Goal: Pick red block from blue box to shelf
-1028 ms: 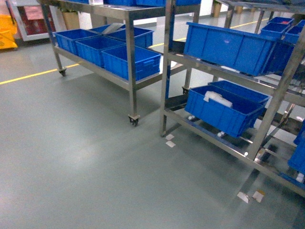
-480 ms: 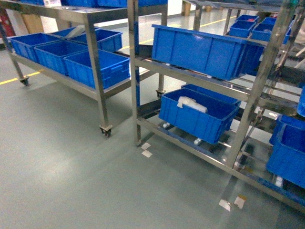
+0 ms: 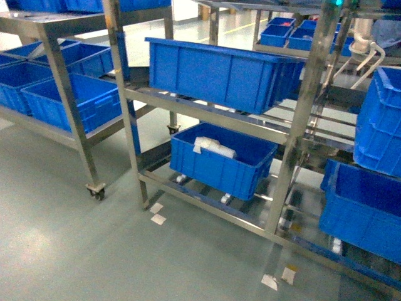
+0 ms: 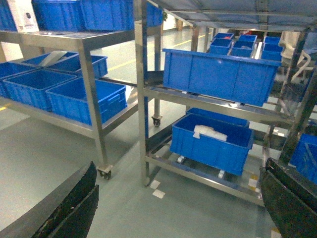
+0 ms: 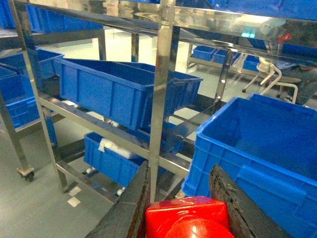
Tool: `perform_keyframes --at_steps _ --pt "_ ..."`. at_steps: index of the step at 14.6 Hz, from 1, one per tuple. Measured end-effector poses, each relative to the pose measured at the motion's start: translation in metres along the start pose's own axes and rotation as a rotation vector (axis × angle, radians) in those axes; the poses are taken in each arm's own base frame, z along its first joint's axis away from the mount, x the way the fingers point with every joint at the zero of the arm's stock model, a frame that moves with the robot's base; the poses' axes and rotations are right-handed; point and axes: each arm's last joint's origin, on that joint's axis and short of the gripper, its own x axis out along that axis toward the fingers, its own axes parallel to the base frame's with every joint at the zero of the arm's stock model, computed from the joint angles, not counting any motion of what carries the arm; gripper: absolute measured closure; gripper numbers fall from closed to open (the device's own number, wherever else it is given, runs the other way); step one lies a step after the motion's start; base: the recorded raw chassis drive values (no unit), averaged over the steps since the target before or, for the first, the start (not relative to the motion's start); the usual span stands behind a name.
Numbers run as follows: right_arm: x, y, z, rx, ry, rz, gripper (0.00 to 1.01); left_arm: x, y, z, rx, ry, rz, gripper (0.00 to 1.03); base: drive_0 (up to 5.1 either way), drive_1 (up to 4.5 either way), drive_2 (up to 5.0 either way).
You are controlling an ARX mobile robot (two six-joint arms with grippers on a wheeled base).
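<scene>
- Your right end effector [image 5: 183, 198] is clamped on the red block [image 5: 187, 218]: in the right wrist view the block sits between the two dark fingers [image 5: 130, 208], touching both, at the bottom edge of the frame
- Just beyond and to the right of that end effector you have an open dark blue crate [image 5: 257, 148], its near rim close to the right finger
- Directly ahead of the right end effector stands a shiny steel upright of the shelf [image 5: 161, 94], with cross rails running off to the left
- Further back and to the left of the right end effector a long blue crate [image 5: 119, 91] rests on a middle rail, and a lower crate [image 5: 111, 158] under it holds something white
- Your left end effector [image 4: 178, 208] is spread wide, nothing between its dark fingers [image 4: 74, 208], which sit at the two bottom corners of the left wrist view
- Ahead of it you see grey floor [image 4: 44, 153], then the same steel rack, with a wheeled rack of blue crates [image 4: 84, 96] further to the left
- The pale blue box does not show in any view
</scene>
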Motion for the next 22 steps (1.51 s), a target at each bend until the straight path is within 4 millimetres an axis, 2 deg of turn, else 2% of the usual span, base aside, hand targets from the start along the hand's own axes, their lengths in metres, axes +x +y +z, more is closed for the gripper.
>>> perform_keyframes --at_steps 16,22 --pt "-0.0005 -0.0002 0.001 0.0 -0.008 -0.002 0.72 0.0 -0.0002 0.0006 0.0 -0.006 -0.002 0.05 -1.5 -1.48 -1.5" --pt "-0.0016 -0.0002 0.0028 -0.001 -0.019 -0.001 0.72 0.0 -0.0002 0.0006 0.0 -0.006 -0.002 0.05 0.0 4.32 -4.3"
